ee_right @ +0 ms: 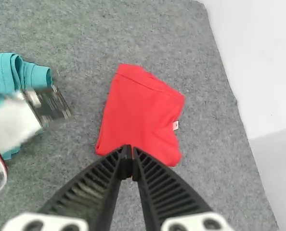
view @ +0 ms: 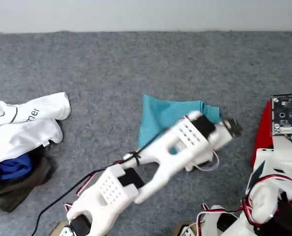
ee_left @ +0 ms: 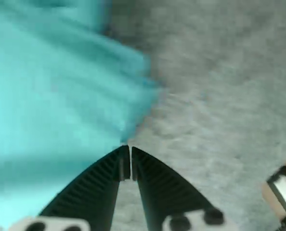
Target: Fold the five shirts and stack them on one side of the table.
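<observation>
Five shirts are on the grey table (view: pixel 111 64). The teal shirt (view: pixel 160 115) lies near the middle, partly folded, with its collar end toward the right side. The left arm (view: pixel 180 142) stretches across it from the near edge, and its wrist covers the near right part of the cloth.

In the left wrist view, the left gripper (ee_left: pixel 126 159) has its two fingers pressed together, with only a thin line between them. The tips sit exactly at the edge of the teal shirt (ee_left: pixel 56 96), where the cloth meets the grey surface. I cannot tell if any cloth is caught between them.

The red shirt (ee_right: pixel 140 110) lies folded into a neat rectangle at the right side of the table, well apart from the teal one. In the high view, the red shirt (view: pixel 263 137) is half hidden behind the right arm (view: pixel 274 191). The right gripper (ee_right: pixel 128 161) is also closed, holding nothing, with its tips over the near edge of the red shirt.

Three shirts are in a loose pile at the left side. The white shirt (view: pixel 23 123) is on top, the blue shirt (view: pixel 11 167) shows under it, and the dark shirt (view: pixel 18 189) is at the bottom.
</observation>
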Available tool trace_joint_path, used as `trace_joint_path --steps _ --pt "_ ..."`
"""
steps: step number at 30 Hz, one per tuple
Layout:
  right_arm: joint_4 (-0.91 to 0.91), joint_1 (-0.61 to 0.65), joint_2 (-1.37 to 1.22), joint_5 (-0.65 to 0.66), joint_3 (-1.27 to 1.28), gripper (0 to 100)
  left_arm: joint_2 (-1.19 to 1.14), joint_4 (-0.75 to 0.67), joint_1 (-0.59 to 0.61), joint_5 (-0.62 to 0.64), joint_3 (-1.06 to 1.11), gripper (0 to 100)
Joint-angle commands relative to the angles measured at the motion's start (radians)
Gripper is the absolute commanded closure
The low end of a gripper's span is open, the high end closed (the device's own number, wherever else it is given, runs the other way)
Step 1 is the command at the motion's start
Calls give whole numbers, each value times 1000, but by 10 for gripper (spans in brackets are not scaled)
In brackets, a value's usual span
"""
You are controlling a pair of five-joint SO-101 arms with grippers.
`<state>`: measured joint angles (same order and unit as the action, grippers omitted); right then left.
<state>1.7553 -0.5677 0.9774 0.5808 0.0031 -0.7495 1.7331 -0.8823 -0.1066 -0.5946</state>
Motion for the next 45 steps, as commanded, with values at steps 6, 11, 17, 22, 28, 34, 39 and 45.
trace_joint_path --steps 6,11,17,22,28,34,39,45 --pt "38 -5 7 2 -8 988 207 21 190 89 -110 986" --pt "31 10 -21 0 21 987 437 21 341 94 -104 986" --pt "21 156 -159 -57 120 987 707 21 554 92 19 986" --pt "-24 338 -352 -178 126 987 908 21 694 64 153 982" --pt "-185 535 -601 -318 123 955 1056 18 919 0 217 981" --pt "-381 650 -834 -405 112 811 1103 20 1162 -2 219 981" --pt "-464 670 -980 -411 8 811 1102 20 1303 -2 220 981" --pt "-475 674 -1170 -410 -144 812 1102 20 1387 -3 220 981"
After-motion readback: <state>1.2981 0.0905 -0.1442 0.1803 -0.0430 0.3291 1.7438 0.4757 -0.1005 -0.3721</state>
